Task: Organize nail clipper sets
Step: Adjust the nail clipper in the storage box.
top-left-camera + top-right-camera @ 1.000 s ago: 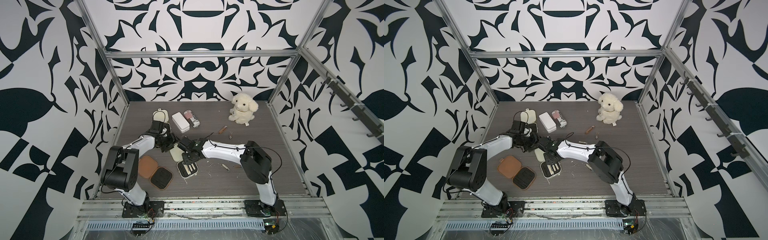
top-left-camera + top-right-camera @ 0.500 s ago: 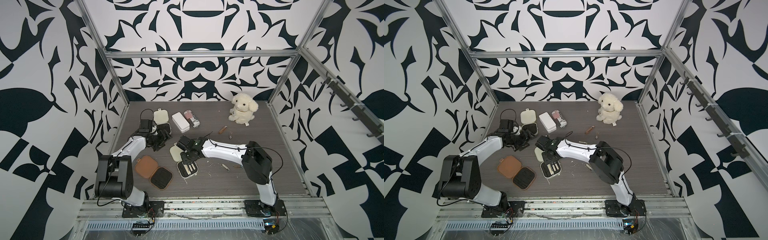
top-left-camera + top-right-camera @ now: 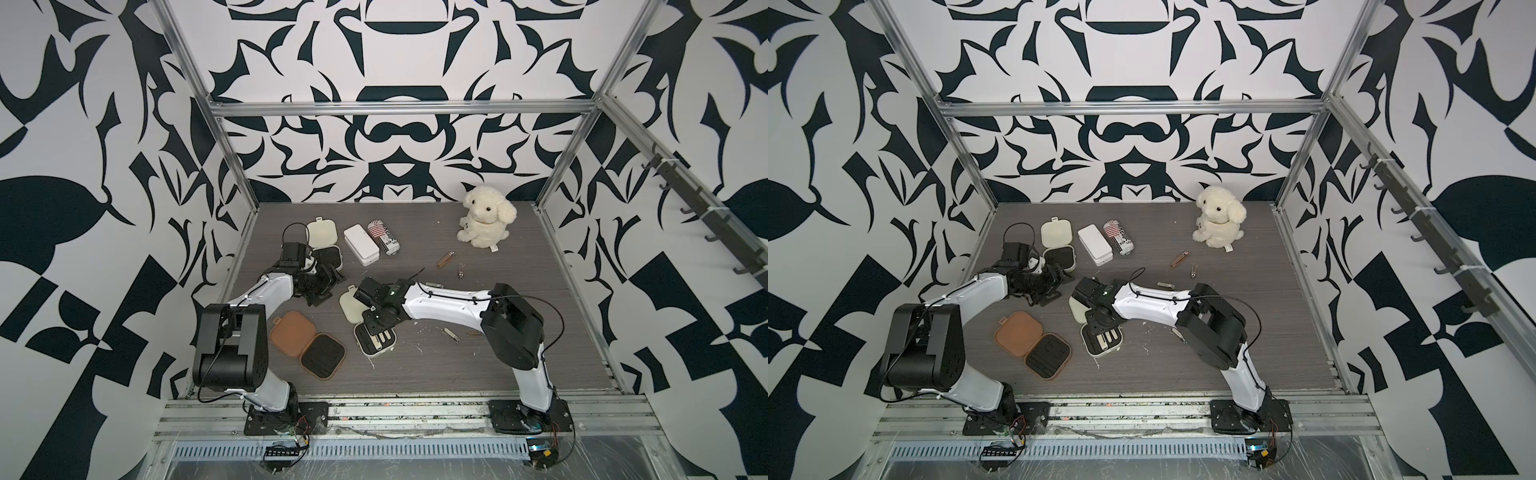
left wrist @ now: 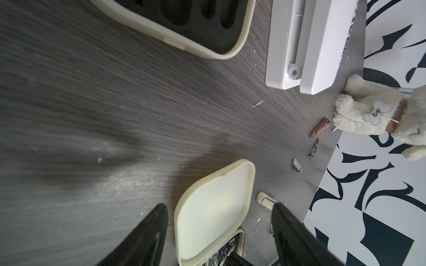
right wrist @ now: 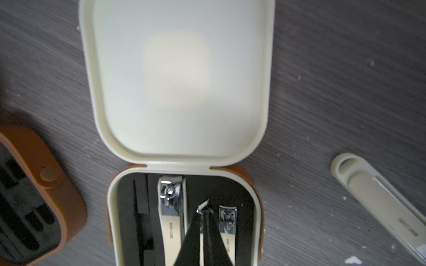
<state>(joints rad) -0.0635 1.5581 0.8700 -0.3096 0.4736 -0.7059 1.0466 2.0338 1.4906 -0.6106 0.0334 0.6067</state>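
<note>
Three open nail clipper sets lie on the table. The middle cream case (image 3: pixel 351 305) holds two metal clippers (image 5: pixel 171 207) in its black insert. My right gripper (image 5: pixel 204 215) hangs over that insert (image 3: pixel 376 328), shut on a thin metal clipper whose shiny tip pokes out between the fingertips. The tan-brown case (image 3: pixel 291 332) lies to its left, and another cream case (image 3: pixel 321 235) lies at the back left. My left gripper (image 4: pixel 219 214) stands open and empty, between the back case and the middle one (image 3: pixel 322 282). Loose clippers (image 3: pixel 445 258) lie further right.
A white rectangular box (image 3: pixel 360 245) and a striped can (image 3: pixel 384 237) lie at the back beside the cream case. A plush dog (image 3: pixel 486 222) sits at the back right. A cream-handled clipper (image 5: pixel 380 207) lies beside the middle case, and another clipper (image 3: pixel 451 333) lies near the right arm.
The left arm has drawn back to the left, away from the middle case, uncovering the back cream case, and its jaws have widened. The right jaws have closed further over the insert.
</note>
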